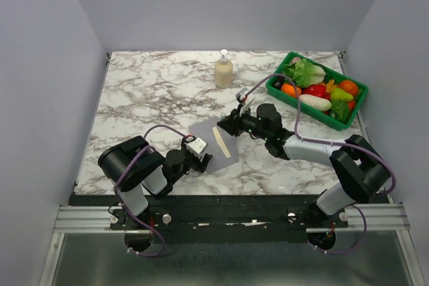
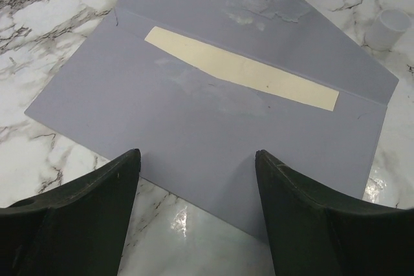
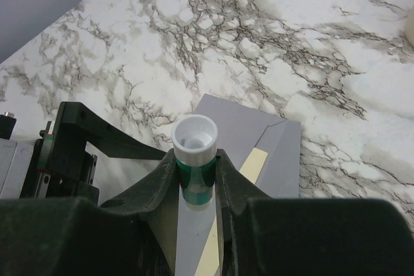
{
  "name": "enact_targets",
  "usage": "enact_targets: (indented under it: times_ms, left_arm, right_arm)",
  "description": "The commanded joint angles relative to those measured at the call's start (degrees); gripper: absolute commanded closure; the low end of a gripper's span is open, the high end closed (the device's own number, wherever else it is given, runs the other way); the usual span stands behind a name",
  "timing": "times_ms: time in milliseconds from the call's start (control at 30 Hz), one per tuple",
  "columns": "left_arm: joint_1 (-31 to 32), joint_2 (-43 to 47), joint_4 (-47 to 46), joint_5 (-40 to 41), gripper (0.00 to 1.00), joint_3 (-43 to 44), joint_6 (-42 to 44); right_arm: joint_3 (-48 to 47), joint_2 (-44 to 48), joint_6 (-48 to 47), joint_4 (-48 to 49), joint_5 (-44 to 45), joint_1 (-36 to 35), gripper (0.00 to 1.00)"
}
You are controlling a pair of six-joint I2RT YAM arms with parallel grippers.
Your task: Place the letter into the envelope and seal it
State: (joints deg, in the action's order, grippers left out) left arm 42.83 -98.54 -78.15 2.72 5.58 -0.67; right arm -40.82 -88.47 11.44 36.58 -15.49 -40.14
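Nearest us, the left gripper (image 2: pixel 195 159) sits low at the envelope's 7 o'clock corner. Its dark jaws are spread wide with nothing between them, framing the near edge of the plain grey-lavender paper envelope (image 2: pixel 194 127). The envelope lies flat on the white marble-patterned table (image 1: pixel 147 92). Its pointed flap (image 2: pixel 259 30) is folded open away from the left wrist camera, and glossy smears show on the flap and the body; glue, I'd guess, though I can't be sure. The cream-beige paper letter (image 2: pixel 239 68) is tucked into the pocket, and only a narrow strip shows at the mouth, running from 10 o'clock to 4 o'clock. Just past it, at the envelope's 2 o'clock, the right gripper (image 3: pixel 196 179) has its jaws pinching a green cylinder with a white cap (image 3: pixel 195 143), seemingly a glue stick, upright over the flap end. Further back, a beige pump bottle (image 1: pixel 223 69) stands at 12 o'clock, and a green plastic basket (image 1: pixel 305 107) of toy vegetables sits at 2 o'clock, well apart. My read is that insertion is done and sealing is in hand. The next move calls for the stick to clear off, then the flap folded down over the cream strip and pressed flat, with one gripper pinning the body so it doesn't slide.
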Motion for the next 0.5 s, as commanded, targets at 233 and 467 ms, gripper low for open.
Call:
enact_targets:
  times_ms: [233, 467]
  left_arm:
    - [0.4, -7.0, -18.9, -8.3, 0.32, 2.1, 9.4]
    - [0.4, -12.1, -19.0, -11.2, 0.38, 2.9, 3.0]
  right_arm:
    - [-0.8, -1.2, -1.6, -1.8, 0.5, 0.1, 0.99]
    - [-1.2, -0.7, -1.7, -3.3, 1.1, 0.2, 0.99]
